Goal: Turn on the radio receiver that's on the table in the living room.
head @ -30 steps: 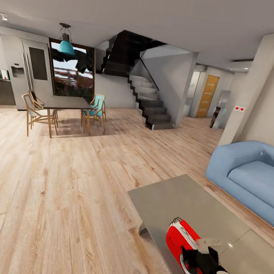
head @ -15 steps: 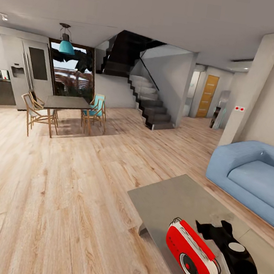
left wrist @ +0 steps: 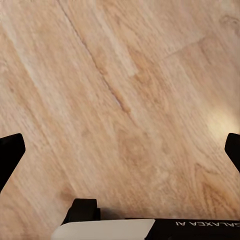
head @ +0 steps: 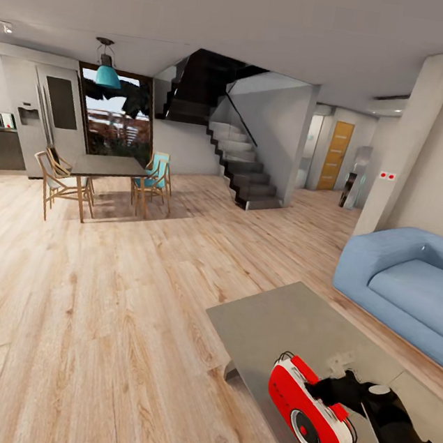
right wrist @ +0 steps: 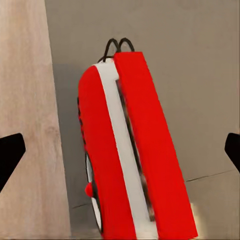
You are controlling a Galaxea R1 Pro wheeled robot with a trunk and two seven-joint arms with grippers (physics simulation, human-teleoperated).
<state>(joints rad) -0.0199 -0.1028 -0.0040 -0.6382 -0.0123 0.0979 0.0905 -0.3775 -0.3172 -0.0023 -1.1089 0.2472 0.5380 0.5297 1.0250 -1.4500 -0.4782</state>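
Note:
The red radio receiver with white trim stands upright near the front left edge of the low grey table, its dial facing front left. My right gripper hovers just behind and above its top edge. From the right wrist, the radio receiver appears from above between the two wide-apart fingertips of my open right gripper, which grips nothing. My left gripper is open over bare wood floor.
A light blue sofa stands right of the table, by a white column. Across the plank floor are a dark dining table with wooden chairs, a staircase and a fridge.
My right gripper has left the radio's face, swung behind and to its right, then come back in close over its top edge. The radio has stayed put.

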